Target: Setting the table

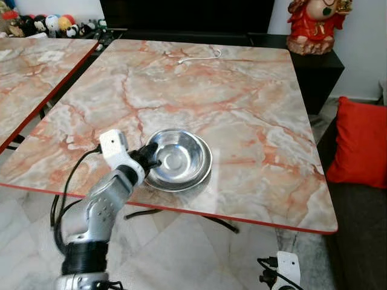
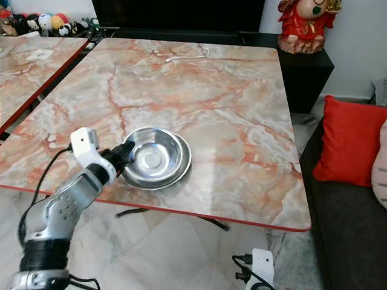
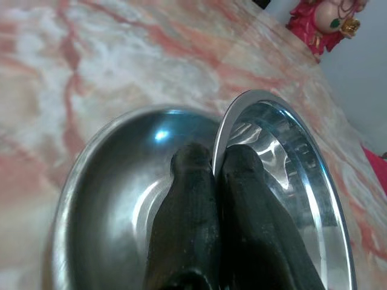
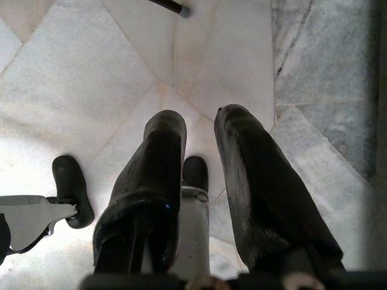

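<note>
Near the front edge of the marble table [image 1: 242, 96], a shiny steel bowl [image 1: 178, 158] is held above another steel dish [image 1: 205, 174]. My left gripper [image 1: 152, 160] is at the bowl's left rim and shut on it. In the left wrist view, the thin rim [image 3: 221, 133] runs between the two black fingers [image 3: 187, 205], one on each side. My right gripper [image 4: 199, 121] hangs low beside the table over the tiled floor, fingers apart and empty; its wrist [image 1: 285, 269] shows at the bottom right.
A white cord [image 1: 199, 56] lies at the table's far edge. A second marble table [image 1: 30, 66] stands to the left. A red figurine [image 1: 314, 24] sits on a dark cabinet behind. At the right are a red cushion [image 1: 363, 142] and a dark sofa.
</note>
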`<state>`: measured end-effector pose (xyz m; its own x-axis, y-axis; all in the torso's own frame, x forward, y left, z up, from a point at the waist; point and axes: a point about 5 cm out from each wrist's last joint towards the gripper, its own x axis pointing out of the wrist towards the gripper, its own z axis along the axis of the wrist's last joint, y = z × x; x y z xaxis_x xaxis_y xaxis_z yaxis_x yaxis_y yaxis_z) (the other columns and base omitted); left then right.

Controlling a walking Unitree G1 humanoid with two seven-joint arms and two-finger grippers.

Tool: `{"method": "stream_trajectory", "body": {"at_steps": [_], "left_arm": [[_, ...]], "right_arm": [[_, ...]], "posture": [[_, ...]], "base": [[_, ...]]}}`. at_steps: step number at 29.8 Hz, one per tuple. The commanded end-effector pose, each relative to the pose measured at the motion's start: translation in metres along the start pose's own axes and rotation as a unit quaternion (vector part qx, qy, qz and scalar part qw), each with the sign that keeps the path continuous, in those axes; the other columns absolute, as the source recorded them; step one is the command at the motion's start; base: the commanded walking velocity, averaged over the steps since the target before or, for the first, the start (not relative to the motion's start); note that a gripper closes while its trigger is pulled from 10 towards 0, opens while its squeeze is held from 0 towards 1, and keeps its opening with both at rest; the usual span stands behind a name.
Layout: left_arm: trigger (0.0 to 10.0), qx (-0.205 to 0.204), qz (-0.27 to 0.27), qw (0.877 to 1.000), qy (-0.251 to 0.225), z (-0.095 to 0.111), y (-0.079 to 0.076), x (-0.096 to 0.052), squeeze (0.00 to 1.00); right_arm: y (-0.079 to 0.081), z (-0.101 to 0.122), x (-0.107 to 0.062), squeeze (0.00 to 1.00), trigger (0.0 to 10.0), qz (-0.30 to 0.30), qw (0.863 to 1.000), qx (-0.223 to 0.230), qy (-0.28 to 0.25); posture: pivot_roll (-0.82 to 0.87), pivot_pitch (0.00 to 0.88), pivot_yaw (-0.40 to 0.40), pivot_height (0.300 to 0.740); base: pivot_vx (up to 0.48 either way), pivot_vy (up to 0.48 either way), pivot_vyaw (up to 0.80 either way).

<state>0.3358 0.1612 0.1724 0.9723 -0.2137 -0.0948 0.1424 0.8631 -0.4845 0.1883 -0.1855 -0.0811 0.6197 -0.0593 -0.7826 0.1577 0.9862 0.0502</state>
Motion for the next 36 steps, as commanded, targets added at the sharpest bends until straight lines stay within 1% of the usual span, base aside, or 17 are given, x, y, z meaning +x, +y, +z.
{"method": "stream_trajectory", "body": {"at_steps": [1, 7, 10, 17, 18, 19, 22, 23, 24, 28, 32, 36], "left_arm": [[10.0, -0.003, 0.015, 1.000, -0.008, 0.000, 0.004, 0.004, 0.00], [10.0, -0.009, 0.018, 1.000, -0.010, -0.003, 0.001, 0.013, 0.00], [10.0, 0.008, 0.027, 1.000, -0.010, -0.005, 0.001, 0.016, 0.00], [10.0, 0.003, 0.033, 0.999, -0.010, -0.010, -0.001, 0.018, 0.00], [10.0, 0.003, 0.034, 0.999, -0.011, -0.011, -0.001, 0.019, 0.08], [10.0, 0.005, 0.035, 0.999, -0.008, -0.012, -0.001, 0.019, 0.13], [10.0, 0.006, 0.036, 0.999, -0.006, -0.013, -0.001, 0.020, 0.13], [10.0, 0.006, 0.037, 0.999, -0.007, -0.013, -0.001, 0.020, 0.16], [10.0, 0.005, 0.039, 0.999, -0.008, -0.013, -0.001, 0.020, 0.23], [10.0, 0.006, 0.046, 0.999, -0.010, -0.013, 0.000, 0.020, 0.20], [10.0, 0.005, 0.047, 0.999, -0.009, -0.013, 0.001, 0.020, 0.20], [10.0, 0.013, 0.048, 0.999, -0.012, -0.011, 0.002, 0.020, 0.22]], "right_arm": [[-0.002, -0.004, -0.001, 0.00, 10.0, -0.003, 1.000, 0.002, 0.008], [-0.003, -0.005, -0.001, 0.00, 10.0, -0.003, 1.000, 0.003, 0.008], [-0.002, -0.005, -0.001, 0.00, 10.0, -0.003, 1.000, 0.003, 0.007], [0.000, -0.005, -0.001, 0.00, 10.0, -0.001, 1.000, 0.004, 0.006], [0.001, -0.005, -0.001, 0.00, 10.0, -0.001, 1.000, 0.004, 0.006], [0.001, -0.005, -0.001, 0.00, 10.0, -0.001, 1.000, 0.003, 0.006], [0.001, -0.005, -0.001, 0.00, 10.0, -0.002, 1.000, 0.004, 0.006], [0.001, -0.004, -0.001, 0.00, 10.0, -0.002, 1.000, 0.004, 0.006], [0.001, -0.004, -0.001, 0.00, 10.0, -0.002, 1.000, 0.004, 0.005], [0.000, -0.005, -0.001, 0.00, 10.0, -0.001, 1.000, 0.003, 0.005], [-0.001, -0.005, -0.001, 0.00, 10.0, -0.002, 1.000, 0.003, 0.006], [-0.001, -0.006, -0.001, 0.00, 10.0, -0.002, 1.000, 0.003, 0.007]], "posture": [[0.03, 0.115, 0.015, 0.740], [0.02, 0.116, 0.015, 0.740], [0.03, 0.116, 0.014, 0.740], [0.02, 0.116, 0.016, 0.740], [0.02, 0.117, 0.016, 0.740], [0.02, 0.117, 0.016, 0.740], [0.02, 0.118, 0.016, 0.740], [0.02, 0.117, 0.016, 0.740], [0.02, 0.118, 0.016, 0.740], [0.03, 0.117, 0.016, 0.740], [0.03, 0.117, 0.015, 0.740], [0.03, 0.117, 0.015, 0.740]], "base": [[0.000, 0.000, 0.00], [0.000, 0.000, 0.00], [0.000, 0.000, 0.00], [0.000, 0.000, 0.00], [0.000, 0.000, 0.00], [0.000, 0.000, 0.00], [0.000, 0.000, 0.00], [0.000, 0.000, 0.00], [0.000, 0.000, 0.00], [0.000, 0.000, 0.00], [0.000, 0.000, 0.00], [0.000, 0.000, 0.00]]}}
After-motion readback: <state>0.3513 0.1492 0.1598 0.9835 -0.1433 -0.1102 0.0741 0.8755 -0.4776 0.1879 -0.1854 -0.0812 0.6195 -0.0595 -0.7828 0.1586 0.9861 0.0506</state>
